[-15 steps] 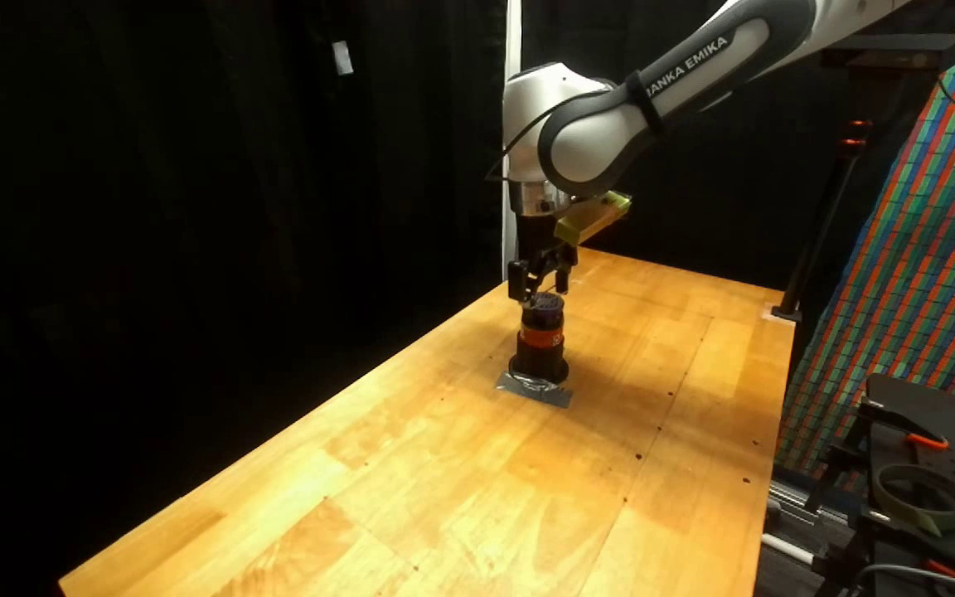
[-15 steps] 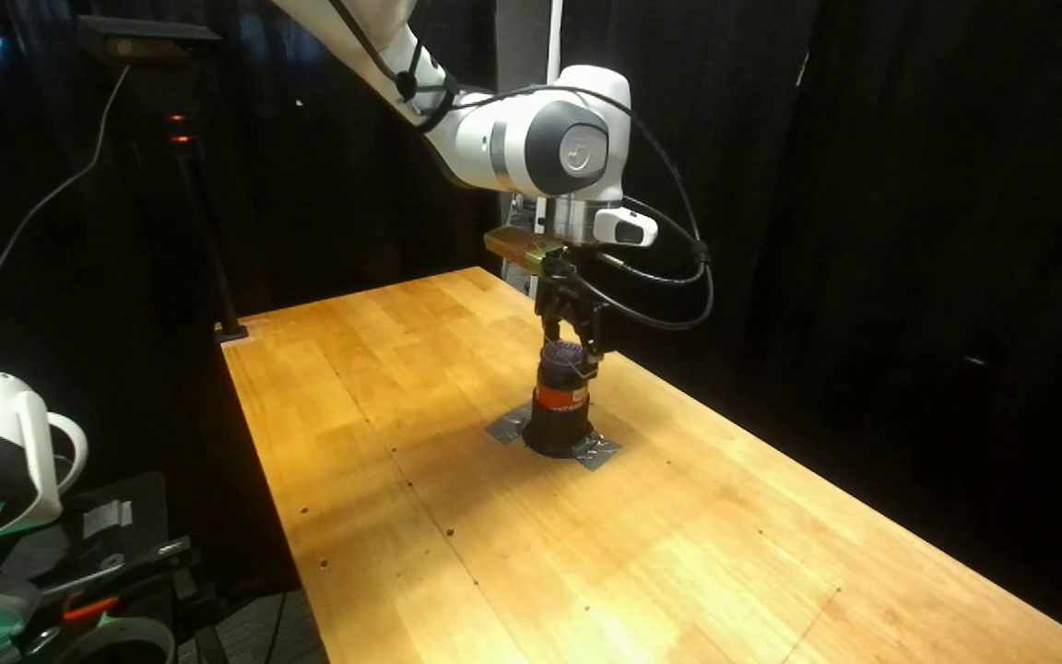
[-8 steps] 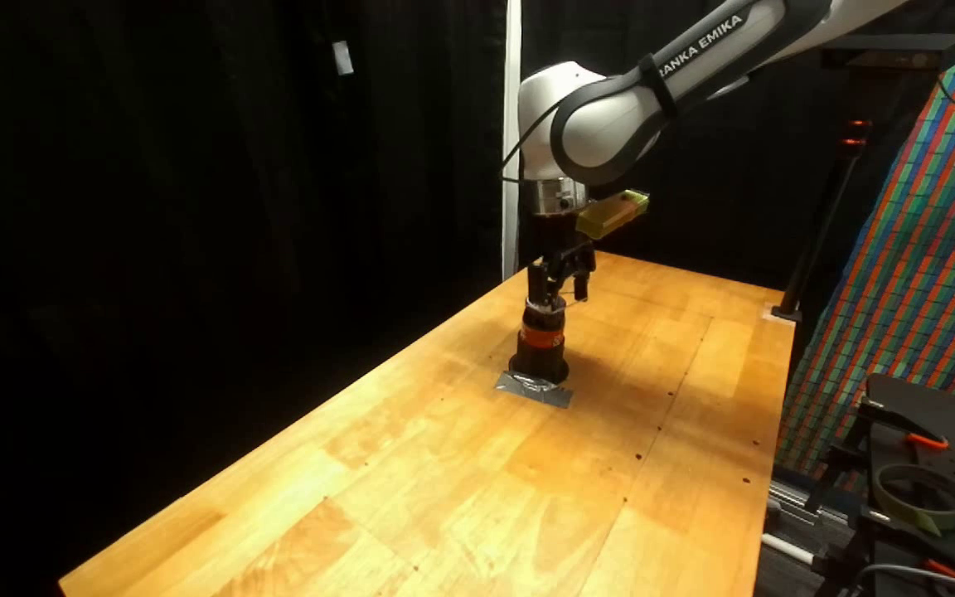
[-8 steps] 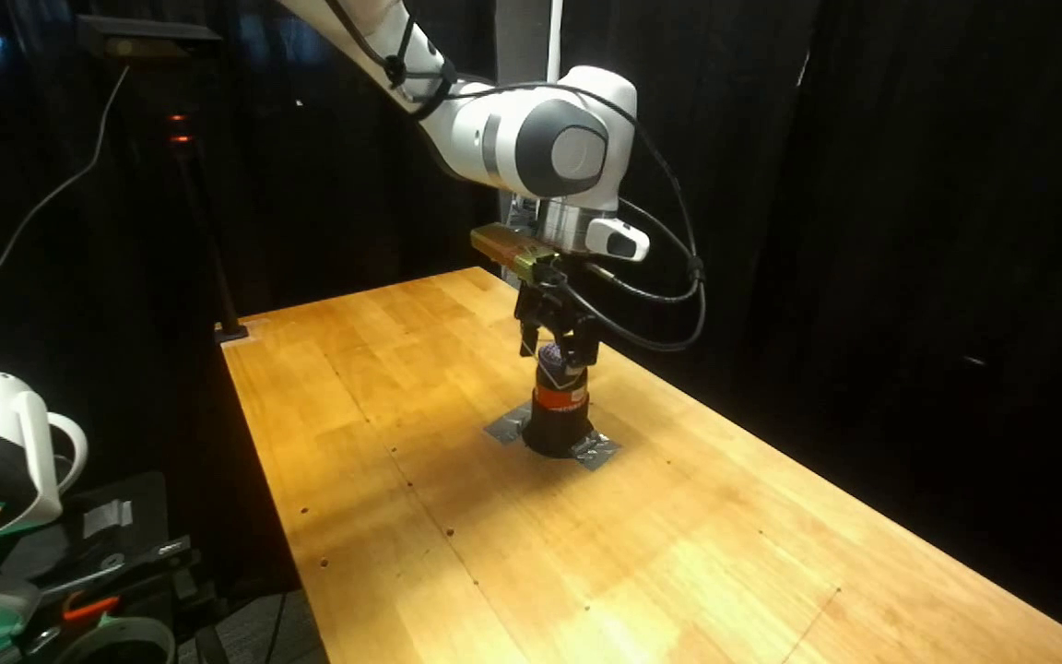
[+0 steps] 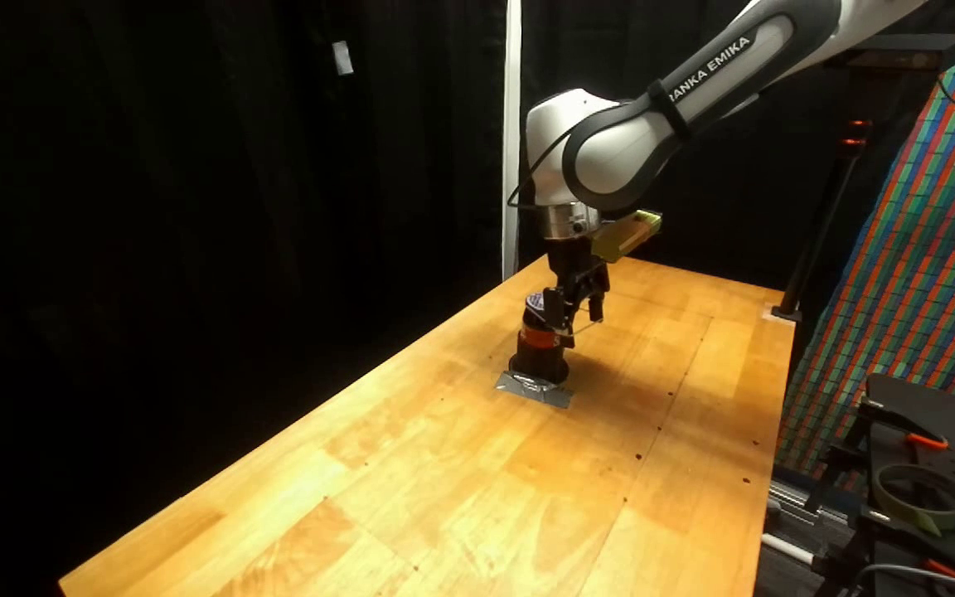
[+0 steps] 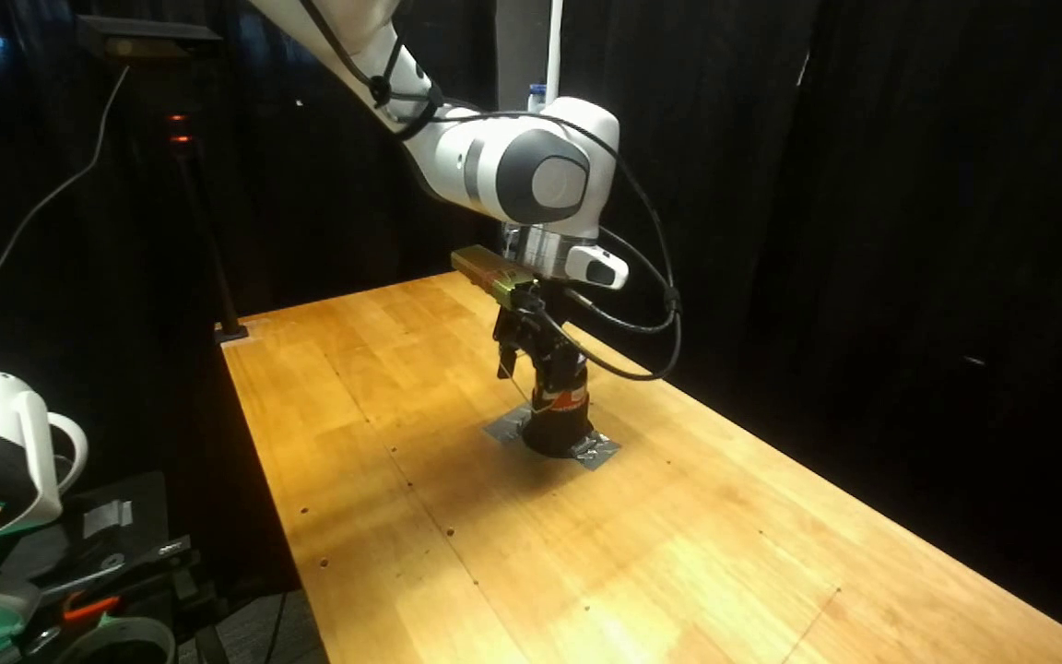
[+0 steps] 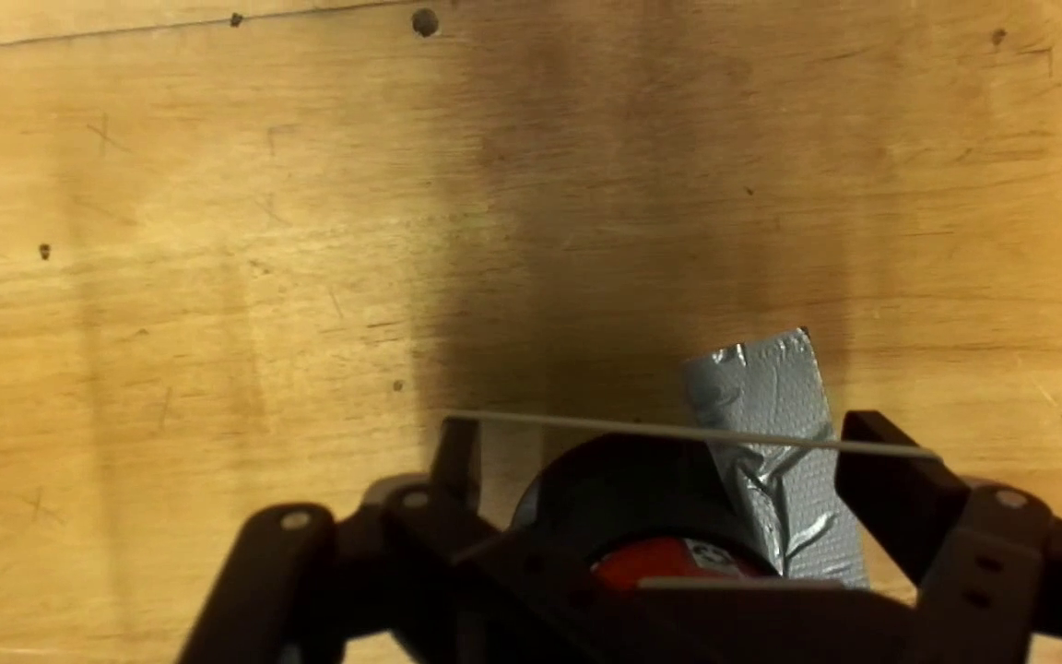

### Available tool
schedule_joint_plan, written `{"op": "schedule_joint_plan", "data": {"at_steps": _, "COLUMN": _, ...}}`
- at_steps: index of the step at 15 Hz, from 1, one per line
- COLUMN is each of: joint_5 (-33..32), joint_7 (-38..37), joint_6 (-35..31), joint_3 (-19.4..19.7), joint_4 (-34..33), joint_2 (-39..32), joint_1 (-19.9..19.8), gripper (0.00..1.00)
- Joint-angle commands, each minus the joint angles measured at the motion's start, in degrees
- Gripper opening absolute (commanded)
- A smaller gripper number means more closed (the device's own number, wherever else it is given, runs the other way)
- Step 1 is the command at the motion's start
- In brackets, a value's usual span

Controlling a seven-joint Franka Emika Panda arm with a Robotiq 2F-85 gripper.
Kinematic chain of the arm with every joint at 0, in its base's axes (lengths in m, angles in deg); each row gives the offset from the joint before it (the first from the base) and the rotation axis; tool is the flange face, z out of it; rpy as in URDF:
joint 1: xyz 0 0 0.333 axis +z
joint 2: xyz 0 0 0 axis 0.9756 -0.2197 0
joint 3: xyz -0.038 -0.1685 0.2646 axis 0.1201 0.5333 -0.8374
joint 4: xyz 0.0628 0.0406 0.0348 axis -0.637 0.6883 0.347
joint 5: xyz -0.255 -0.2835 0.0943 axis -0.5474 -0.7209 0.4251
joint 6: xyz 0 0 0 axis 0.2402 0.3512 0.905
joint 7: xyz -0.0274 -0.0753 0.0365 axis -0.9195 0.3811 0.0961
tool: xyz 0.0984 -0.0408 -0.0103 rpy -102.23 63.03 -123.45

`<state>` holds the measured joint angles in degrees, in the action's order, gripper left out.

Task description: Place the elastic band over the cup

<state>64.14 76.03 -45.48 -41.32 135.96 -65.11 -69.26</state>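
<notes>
The cup [image 5: 539, 358] stands upright on the table, dark with a red-orange section, in both exterior views [image 6: 557, 432]. In the wrist view its dark base and red section [image 7: 632, 559] show low, partly hidden by the gripper. My gripper [image 5: 579, 318] is open, low beside the cup, with one finger against or in front of its upper part; I cannot tell which [image 6: 534, 371]. The thin pale elastic band [image 7: 642, 426] is stretched between the spread fingertips in the wrist view. Part of it also shows in both exterior views [image 5: 585, 328] [image 6: 520, 387], running down beside the cup's red section.
Grey tape strips [image 7: 775, 397] hold the cup's base to the wooden table [image 5: 477, 489]. A dark camera stand [image 5: 830, 207] rises at the table's far corner. A dark cart [image 5: 900, 398] with a tape roll [image 5: 884, 497] stands beside the table.
My gripper has moved sideways from above the cup and then lowered beside it. The band has moved with it, from the cup's top to lower at its side. The cup has not moved.
</notes>
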Motion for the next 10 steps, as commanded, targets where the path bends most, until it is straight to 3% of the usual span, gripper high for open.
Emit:
{"op": "schedule_joint_plan", "data": {"at_steps": 1, "joint_5": -1.68, "joint_7": -1.54, "joint_6": -4.28, "joint_3": 0.71, "joint_4": 6.65, "joint_2": 3.90, "joint_1": 1.11, "gripper": 1.00}}
{"op": "schedule_joint_plan", "data": {"at_steps": 10, "joint_5": -9.33, "joint_7": -9.50, "joint_6": -15.90, "joint_3": 3.20, "joint_4": 16.86, "joint_2": 7.34, "joint_1": 4.04, "gripper": 1.00}}
